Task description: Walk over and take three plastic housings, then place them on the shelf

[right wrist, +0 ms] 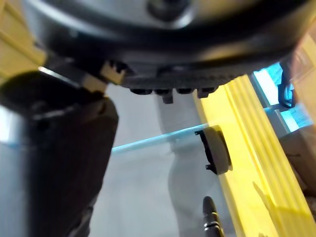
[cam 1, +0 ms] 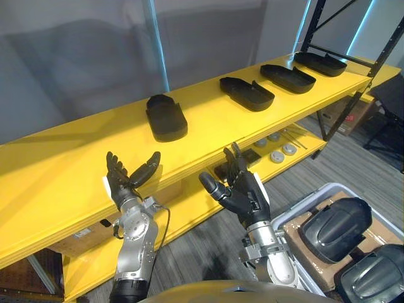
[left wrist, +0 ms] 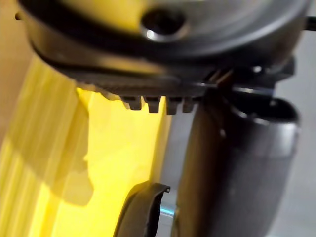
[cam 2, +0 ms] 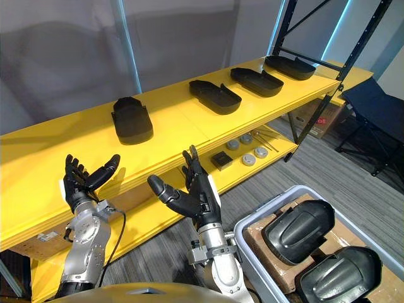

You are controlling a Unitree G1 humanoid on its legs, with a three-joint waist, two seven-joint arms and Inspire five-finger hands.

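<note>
On the yellow shelf [cam 1: 76, 170] sit four black housings [cam 1: 166, 117].

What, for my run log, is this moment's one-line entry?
left hand open, empty; right hand open, empty; shelf: four housings; bin: two housings

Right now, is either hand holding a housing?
No, the left hand and the right hand are both open and empty by the yellow shelf.

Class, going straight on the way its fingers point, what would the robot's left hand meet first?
The left hand likely meets the yellow shelf's top board, beside the nearest housing; depth is unclear.
</note>
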